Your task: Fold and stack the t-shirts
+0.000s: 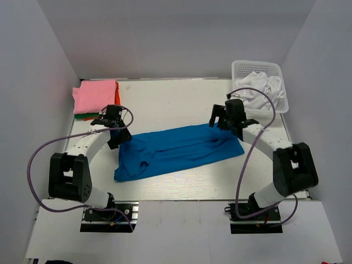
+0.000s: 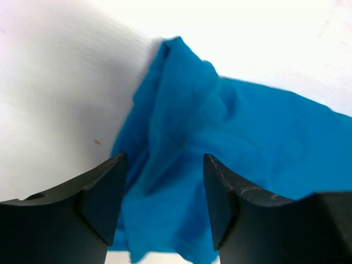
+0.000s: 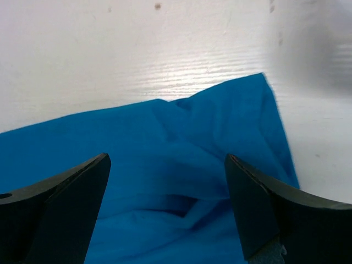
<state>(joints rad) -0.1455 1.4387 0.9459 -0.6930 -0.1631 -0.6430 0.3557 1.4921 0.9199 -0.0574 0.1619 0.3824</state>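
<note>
1. A blue t-shirt (image 1: 176,151) lies rumpled across the middle of the white bench (image 1: 181,102), stretching from near left to far right.
2. The left jaws hang over the shirt's left end — parted, grasping nothing.
3. The right jaws hover above its right end, spread wide and likewise released.
4. At the far left sits a folded pile topped by a pink t-shirt (image 1: 94,98), with an orange-red t-shirt (image 1: 117,93) edging out beneath.
5. Far right — a white lattice basket (image 1: 256,66) holds crumpled white t-shirts (image 1: 263,88).
</note>
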